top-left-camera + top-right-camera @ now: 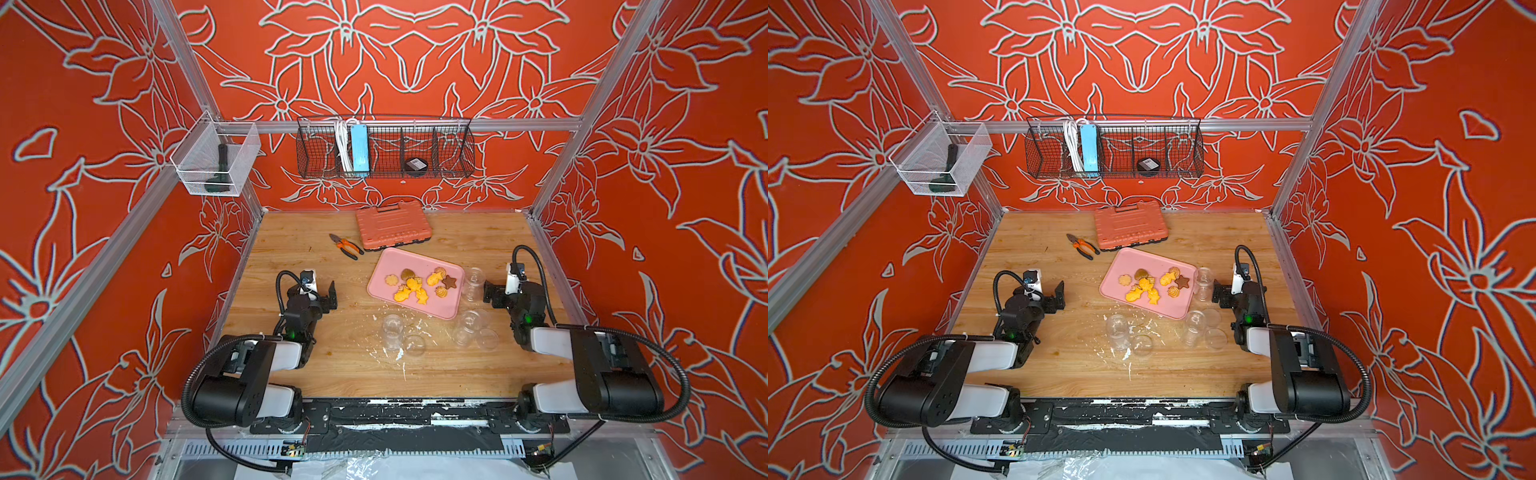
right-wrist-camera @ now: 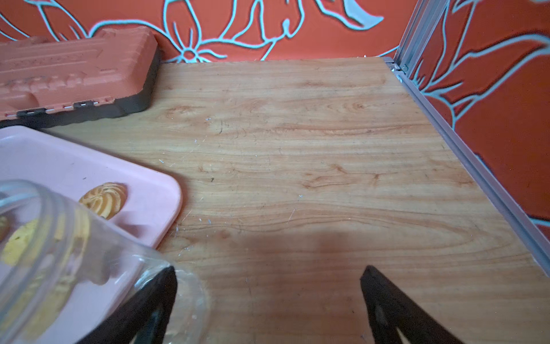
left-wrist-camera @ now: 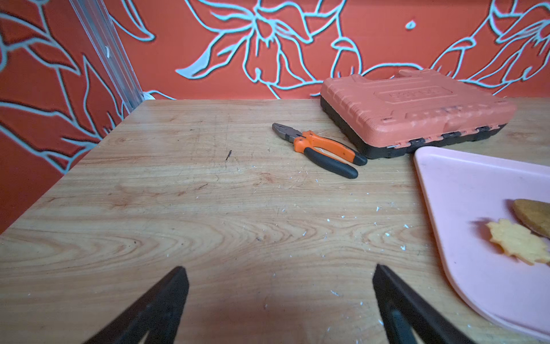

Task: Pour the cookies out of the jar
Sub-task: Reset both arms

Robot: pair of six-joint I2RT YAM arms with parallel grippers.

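Several cookies (image 1: 415, 284) (image 1: 1150, 286), orange-yellow with one brown star, lie on the pink tray (image 1: 399, 262) (image 1: 1133, 259) in both top views. An empty clear jar (image 1: 473, 282) (image 1: 1202, 282) stands upright at the tray's right edge. My right gripper (image 1: 487, 294) (image 2: 269, 271) is open just right of it. In the right wrist view the jar (image 2: 74, 253) sits outside one finger, with only bare table between the jaws. My left gripper (image 1: 330, 297) (image 3: 279, 271) is open over bare wood left of the tray (image 3: 476, 184), holding nothing.
Two more clear jars (image 1: 392, 330) (image 1: 467, 328) and loose clear lids (image 1: 414, 345) (image 1: 487, 338) stand in front of the tray among white crumbs. Orange pliers (image 1: 345, 246) and an orange tool case (image 1: 392, 224) lie behind it. Wire baskets hang on the walls.
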